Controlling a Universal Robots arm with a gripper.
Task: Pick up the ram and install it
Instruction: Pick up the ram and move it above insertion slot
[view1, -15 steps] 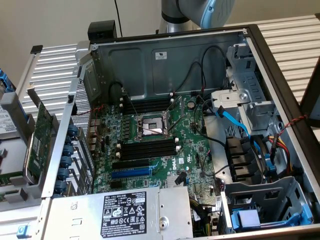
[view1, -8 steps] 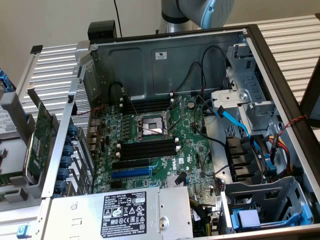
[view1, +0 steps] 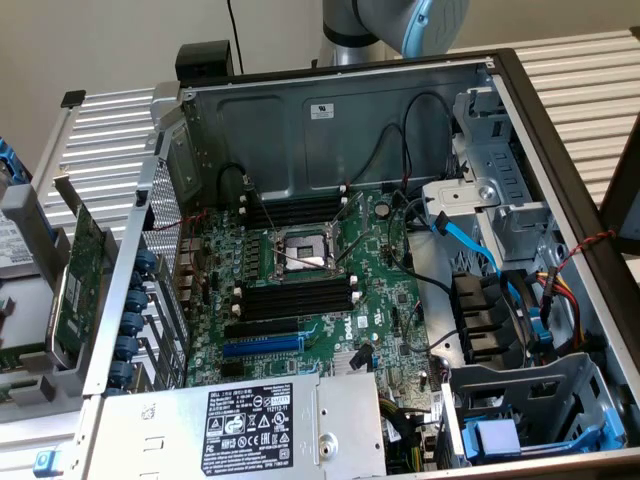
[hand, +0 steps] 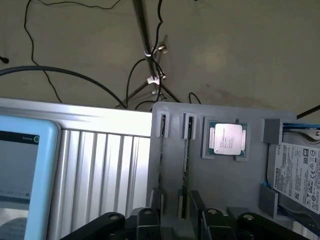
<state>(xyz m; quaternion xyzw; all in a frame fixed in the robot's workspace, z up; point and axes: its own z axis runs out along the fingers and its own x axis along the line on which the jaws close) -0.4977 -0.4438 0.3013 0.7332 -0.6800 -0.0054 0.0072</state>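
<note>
Two ram sticks, thin and green, stand on edge in slots of a grey holder (hand: 225, 190): one ram stick (hand: 161, 157) and a second (hand: 185, 160) beside it. My gripper (hand: 177, 217) hovers over the near end of these slots. Its black fingers (hand: 145, 220) stand apart, open, with nothing between them. In the exterior view the open computer case (view1: 520, 110) shows the green motherboard (view1: 385, 300). Black memory slots with white end clips lie above (view1: 295, 210) and below (view1: 295, 297) the processor socket (view1: 300, 250). Part of my arm (view1: 400, 20) shows behind the case.
The holder also carries a processor chip (hand: 227, 139) and a hard drive (hand: 300, 175). A tablet (hand: 25, 175) lies on the ribbed aluminium table (hand: 105, 165). On the exterior view's left, a large green expansion card (view1: 75, 290) stands beside the case. Cables and drive bays crowd the case's right side.
</note>
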